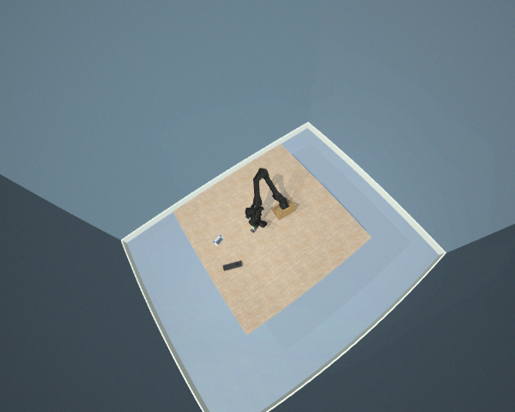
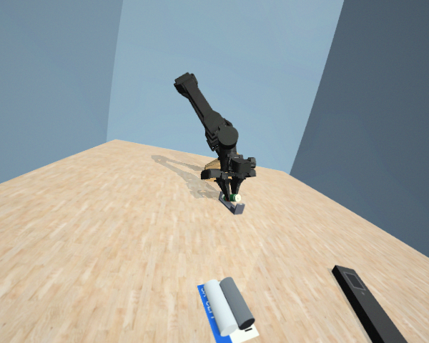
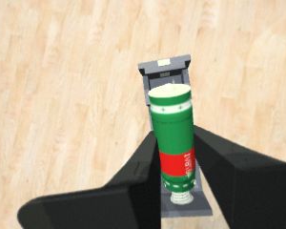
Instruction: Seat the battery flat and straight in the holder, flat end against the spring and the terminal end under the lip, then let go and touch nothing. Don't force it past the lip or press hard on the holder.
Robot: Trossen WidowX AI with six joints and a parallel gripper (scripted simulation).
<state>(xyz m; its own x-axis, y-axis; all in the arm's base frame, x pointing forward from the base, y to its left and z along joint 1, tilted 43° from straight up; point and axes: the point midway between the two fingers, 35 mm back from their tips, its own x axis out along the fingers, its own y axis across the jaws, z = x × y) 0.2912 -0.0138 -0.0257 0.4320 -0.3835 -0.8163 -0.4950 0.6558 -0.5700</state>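
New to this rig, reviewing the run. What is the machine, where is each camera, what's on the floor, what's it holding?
It is one black jointed arm on a tan block, ending in a two-finger gripper. The top view looks down from high up, the exterior view looks across the wood-plank surface toward the arm, and the wrist view looks down past the fingers. The gripper is shut on a green cylindrical battery with a red band, tilted over a grey tray-like holder, its near end on the holder's coiled spring. Elsewhere lie a flat black remote-like bar and a white roll and a grey roll on a blue-and-white card.
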